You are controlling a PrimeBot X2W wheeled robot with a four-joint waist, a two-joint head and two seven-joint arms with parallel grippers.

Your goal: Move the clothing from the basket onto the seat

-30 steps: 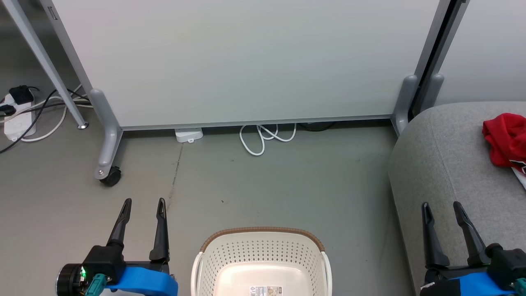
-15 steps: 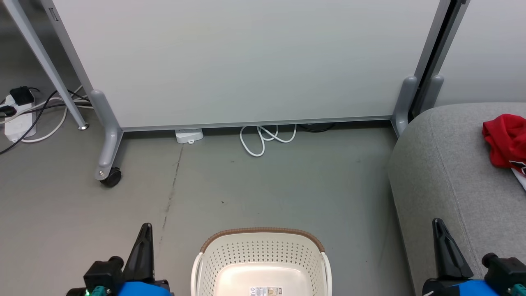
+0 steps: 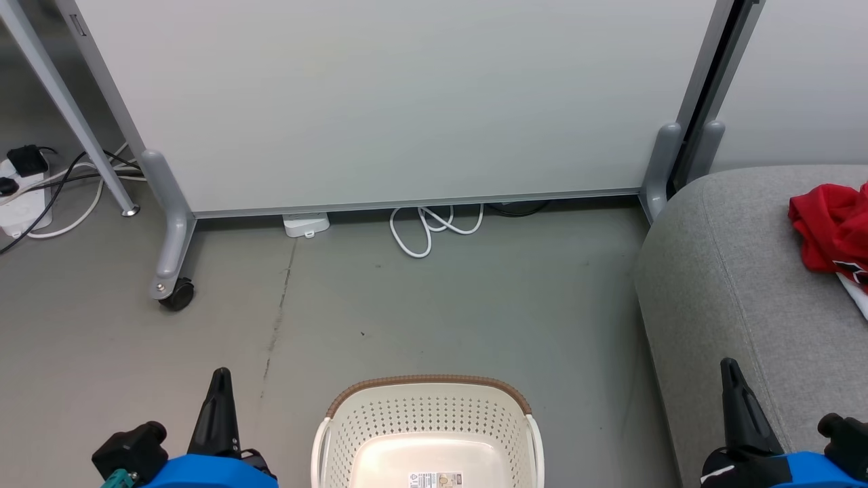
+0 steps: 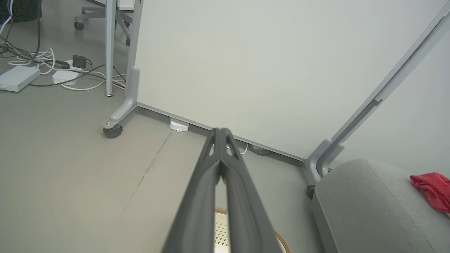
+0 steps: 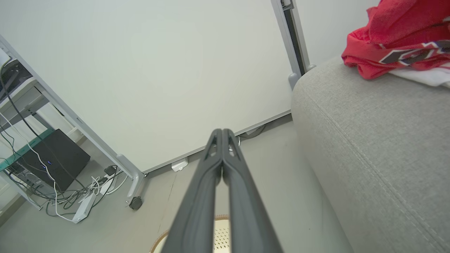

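basket (image 3: 424,413): cream bottom showing, label sticker (image 3: 435,480); clothing (image 3: 831,227) heaped on seat (image 3: 732,285); left fingers (image 4: 205,182), right fingers (image 5: 207,182) pressed together

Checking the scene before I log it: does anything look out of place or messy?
The red clothing lies crumpled in a heap on the seat, not laid flat. The basket stands upright; nothing else stands out.

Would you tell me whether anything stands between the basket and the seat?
Nothing visible does: only bare floor separates the basket from the seat. The white cable lies farther back, by the partition.
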